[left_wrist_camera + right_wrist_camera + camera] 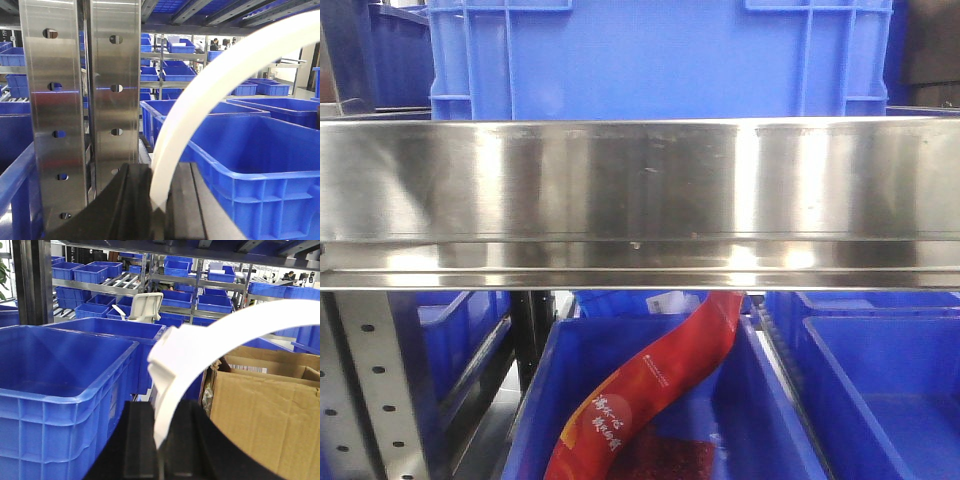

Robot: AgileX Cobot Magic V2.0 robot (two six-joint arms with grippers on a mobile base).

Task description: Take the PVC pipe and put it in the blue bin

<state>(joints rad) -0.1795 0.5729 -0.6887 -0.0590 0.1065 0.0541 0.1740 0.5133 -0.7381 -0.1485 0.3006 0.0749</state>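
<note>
The left end effector [159, 192] and right end effector [160, 437] hold no pipe yet; once gripped, it might spring out and miss the lower-right bin [270, 200].

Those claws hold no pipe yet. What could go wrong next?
Once the PVC pipe is in the left gripper or right gripper, it might spring free. Swinging it could catch the steel upright near the left or the cardboard box near the right.

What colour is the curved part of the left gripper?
White, slightly creamy. That part shows best in the left wrist view.
</note>
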